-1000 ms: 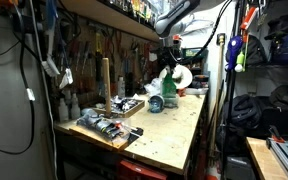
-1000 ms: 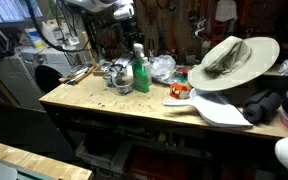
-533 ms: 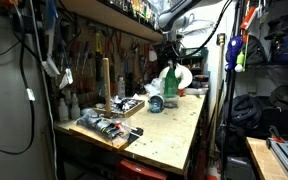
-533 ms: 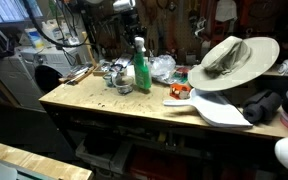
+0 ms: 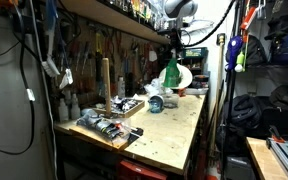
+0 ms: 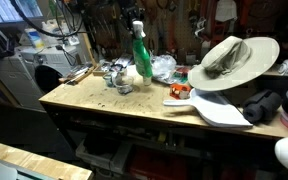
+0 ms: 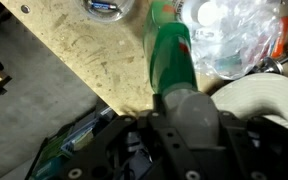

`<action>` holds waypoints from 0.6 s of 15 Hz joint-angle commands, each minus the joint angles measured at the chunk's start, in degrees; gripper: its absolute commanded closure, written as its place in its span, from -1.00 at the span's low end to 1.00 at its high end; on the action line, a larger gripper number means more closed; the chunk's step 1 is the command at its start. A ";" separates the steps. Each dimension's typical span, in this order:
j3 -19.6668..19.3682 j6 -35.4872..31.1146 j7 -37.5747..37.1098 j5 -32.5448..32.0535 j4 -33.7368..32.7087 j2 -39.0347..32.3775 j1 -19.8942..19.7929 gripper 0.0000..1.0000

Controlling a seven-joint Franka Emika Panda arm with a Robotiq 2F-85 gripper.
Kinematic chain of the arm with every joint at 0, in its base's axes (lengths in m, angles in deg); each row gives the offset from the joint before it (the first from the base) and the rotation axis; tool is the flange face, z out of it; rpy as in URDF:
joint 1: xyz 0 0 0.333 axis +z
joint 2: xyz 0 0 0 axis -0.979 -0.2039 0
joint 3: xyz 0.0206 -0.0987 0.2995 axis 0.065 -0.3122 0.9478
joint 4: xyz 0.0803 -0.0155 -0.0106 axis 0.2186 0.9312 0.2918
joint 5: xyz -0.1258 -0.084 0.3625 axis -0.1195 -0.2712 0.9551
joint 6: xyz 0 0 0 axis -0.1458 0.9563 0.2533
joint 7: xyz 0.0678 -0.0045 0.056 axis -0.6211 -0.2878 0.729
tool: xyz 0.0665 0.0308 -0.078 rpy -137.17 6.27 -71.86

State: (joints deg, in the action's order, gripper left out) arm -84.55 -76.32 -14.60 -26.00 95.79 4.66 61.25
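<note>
A green spray bottle (image 6: 140,52) with a white sprayer head hangs above the wooden workbench (image 6: 134,108), clear of its top, in both exterior views (image 5: 170,72). My gripper (image 6: 136,26) is shut on the bottle's white head from above and also shows in an exterior view (image 5: 172,46). In the wrist view the green body (image 7: 169,52) points away from the gripper (image 7: 189,115), and the dark fingers clasp the white head. Crumpled clear plastic (image 7: 234,35) lies just beside the bottle.
A wide-brimmed hat (image 6: 229,58) rests on the workbench. A white dustpan (image 6: 220,110) lies in front of it. A round clear tub (image 5: 155,103) and metal clutter (image 6: 116,76) sit under the bottle. A tray of tools (image 5: 104,127) lies near the bench edge.
The gripper has risen with the green bottle, which stood on the bench a second ago and now hangs above it.
</note>
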 commanded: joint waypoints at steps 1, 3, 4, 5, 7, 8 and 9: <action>0.76 -3.37 7.60 1.11 6.94 8.42 -0.05 0.73; 0.86 -2.09 14.31 -0.14 8.71 11.07 0.37 0.73; 1.08 -1.98 17.20 -0.01 9.94 12.54 0.53 0.73; 1.25 -1.97 20.07 -0.24 11.21 13.97 0.71 0.73; 1.88 -3.04 25.07 -0.68 14.83 17.14 1.31 0.73; 2.38 -3.79 26.91 -2.03 17.38 19.00 1.77 0.73; 2.96 -4.39 28.84 -2.73 19.79 20.91 2.08 0.73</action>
State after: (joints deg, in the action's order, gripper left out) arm -82.90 -77.46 9.15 -26.41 106.88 17.66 62.09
